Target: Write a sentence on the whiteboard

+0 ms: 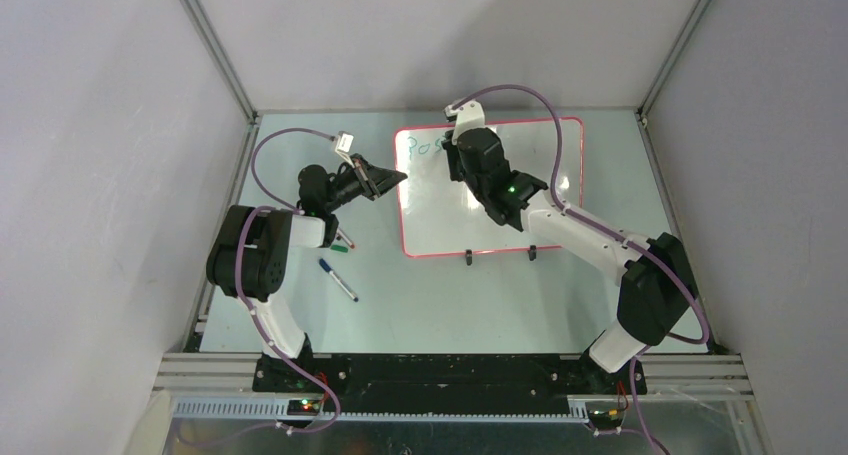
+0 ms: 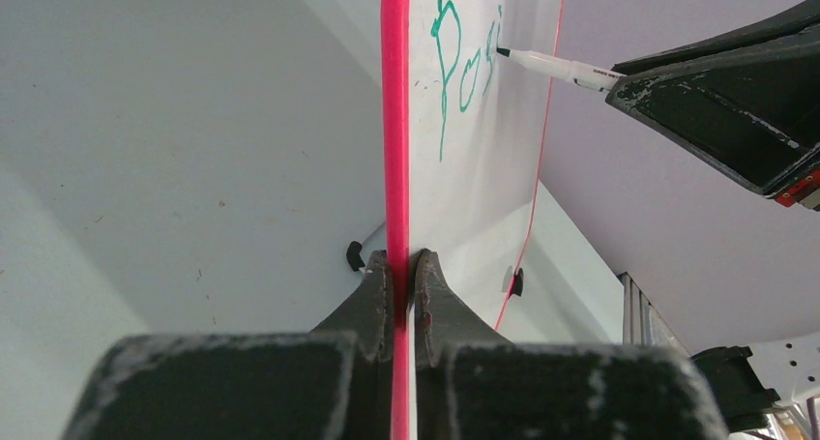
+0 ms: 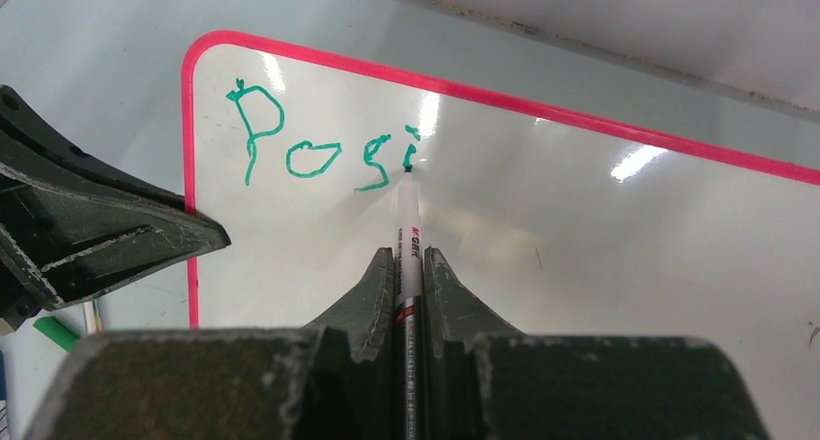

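Observation:
The whiteboard (image 1: 440, 210), white with a red-pink rim, stands at a slant on the table. My left gripper (image 2: 403, 264) is shut on the whiteboard's left rim (image 2: 395, 121). The sentence (image 3: 319, 150) is green letters reading "Posi" near the board's top left corner, also visible as the sentence (image 2: 464, 58) in the left wrist view. My right gripper (image 3: 409, 258) is shut on a white marker (image 3: 407, 222). The marker's tip touches the board at the foot of the "i". In the top view the right gripper (image 1: 462, 143) hovers over the board's upper left part, hiding some letters.
Two loose markers lie on the table left of the board: a blue-capped marker (image 1: 338, 279) and a red-ended marker (image 1: 343, 241), with a loose green cap beside it. The board's two black feet (image 1: 468, 259) point toward the near side. Metal frame posts and grey walls enclose the table.

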Motion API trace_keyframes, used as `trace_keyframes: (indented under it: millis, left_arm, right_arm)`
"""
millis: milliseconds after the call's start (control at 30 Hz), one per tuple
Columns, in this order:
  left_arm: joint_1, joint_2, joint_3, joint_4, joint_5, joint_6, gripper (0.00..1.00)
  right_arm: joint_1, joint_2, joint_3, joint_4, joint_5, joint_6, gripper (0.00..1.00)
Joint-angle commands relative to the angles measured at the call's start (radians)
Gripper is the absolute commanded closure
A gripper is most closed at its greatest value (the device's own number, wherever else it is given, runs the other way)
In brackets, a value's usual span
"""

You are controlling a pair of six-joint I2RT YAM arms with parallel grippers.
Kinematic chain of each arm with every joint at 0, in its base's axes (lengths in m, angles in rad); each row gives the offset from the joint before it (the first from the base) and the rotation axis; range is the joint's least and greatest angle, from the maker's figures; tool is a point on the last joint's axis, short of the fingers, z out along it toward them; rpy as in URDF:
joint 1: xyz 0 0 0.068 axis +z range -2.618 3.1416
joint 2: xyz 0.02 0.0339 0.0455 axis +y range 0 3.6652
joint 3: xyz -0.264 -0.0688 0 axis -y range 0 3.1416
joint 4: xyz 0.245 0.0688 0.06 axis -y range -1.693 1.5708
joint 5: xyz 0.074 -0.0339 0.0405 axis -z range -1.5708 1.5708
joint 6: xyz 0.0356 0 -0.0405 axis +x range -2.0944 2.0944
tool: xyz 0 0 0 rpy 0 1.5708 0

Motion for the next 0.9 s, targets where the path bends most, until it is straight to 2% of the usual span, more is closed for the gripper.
trace_keyframes:
  millis: [0,867]
  left_arm:
    - [-0.017,-0.027,-0.004,0.000,-0.041,0.078,0.99]
    - [-0.017,-0.029,-0.003,-0.003,-0.040,0.080,1.00]
  right_arm:
    - [0.005,0.006,0.036,-0.024,0.037,-0.002,1.00]
    - [0.011,-0.012,0.036,-0.069,0.035,0.017,1.00]
